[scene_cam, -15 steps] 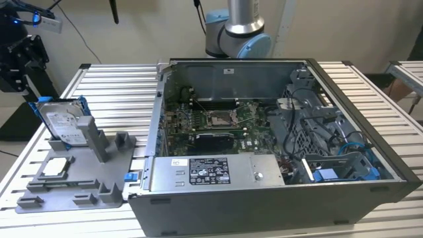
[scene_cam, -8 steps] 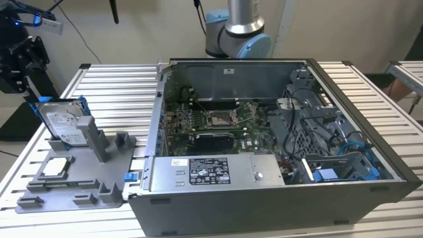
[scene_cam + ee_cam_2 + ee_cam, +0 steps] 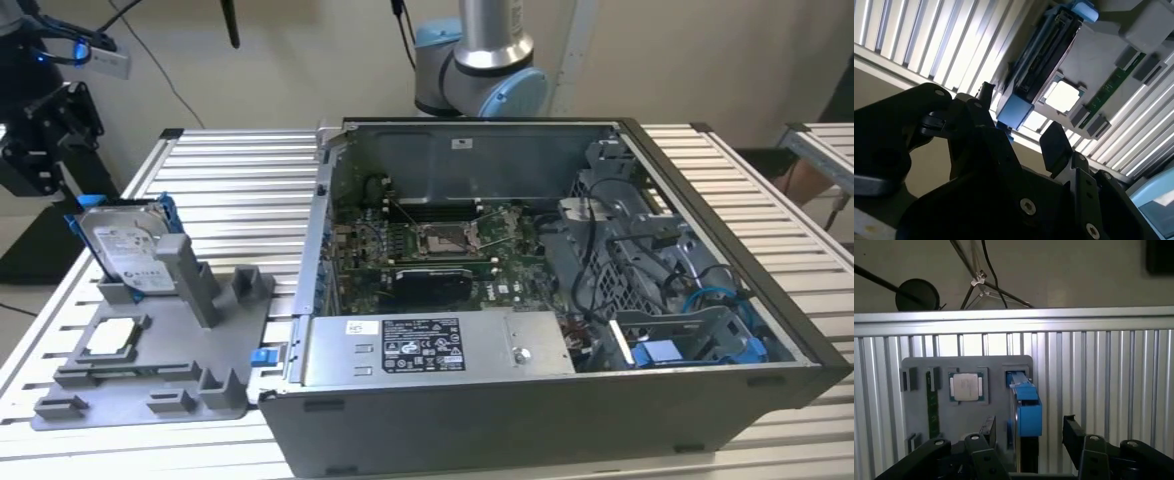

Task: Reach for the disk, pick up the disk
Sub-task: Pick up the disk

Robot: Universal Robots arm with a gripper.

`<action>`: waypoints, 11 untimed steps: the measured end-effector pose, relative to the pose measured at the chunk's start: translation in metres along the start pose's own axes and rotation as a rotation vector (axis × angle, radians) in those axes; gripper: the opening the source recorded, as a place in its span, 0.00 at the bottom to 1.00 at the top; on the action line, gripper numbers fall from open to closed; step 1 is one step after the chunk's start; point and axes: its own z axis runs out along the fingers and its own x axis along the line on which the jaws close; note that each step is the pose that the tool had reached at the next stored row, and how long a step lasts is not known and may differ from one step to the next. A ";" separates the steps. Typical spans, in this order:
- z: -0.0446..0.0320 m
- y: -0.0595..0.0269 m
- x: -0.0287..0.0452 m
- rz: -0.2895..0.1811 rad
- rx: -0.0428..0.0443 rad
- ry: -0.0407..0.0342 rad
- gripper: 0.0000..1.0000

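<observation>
The disk (image 3: 127, 245) stands on edge in a slot of the grey holder plate (image 3: 160, 375) at the exterior view's left, its white label and blue bracket showing. My black gripper (image 3: 51, 150) hangs just above and behind it, apart from it. In both wrist views the fingers are spread wide. The disk's blue bracket end (image 3: 1028, 412) lies in line with the gap between the two fingertips (image 3: 988, 429), and nothing touches it. The second wrist view shows the disk's edge (image 3: 1041, 60) beyond my open gripper (image 3: 1021, 120).
A small square chip (image 3: 118, 335) and a green memory stick (image 3: 931, 405) sit in other slots of the holder plate. Grey posts (image 3: 187, 280) rise beside the disk. An open computer case (image 3: 534, 300) stands to the exterior view's right on the slatted metal table (image 3: 227, 190).
</observation>
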 end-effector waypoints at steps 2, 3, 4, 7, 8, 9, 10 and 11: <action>0.0019 0.0000 -0.0001 -0.005 -0.0001 0.0000 1.00; 0.0028 0.0000 -0.0001 -0.008 -0.0001 0.0000 1.00; 0.0038 0.0000 -0.0001 -0.009 -0.0002 -0.0001 1.00; 0.0070 0.0000 -0.0001 -0.013 -0.0002 -0.0001 1.00; 0.0081 0.0000 -0.0001 -0.014 -0.0002 -0.0001 1.00; 0.0091 0.0000 -0.0001 -0.015 -0.0003 -0.0001 1.00; 0.0102 0.0000 0.0000 -0.016 -0.0003 -0.0001 1.00; 0.0114 0.0000 0.0000 -0.017 -0.0003 -0.0001 1.00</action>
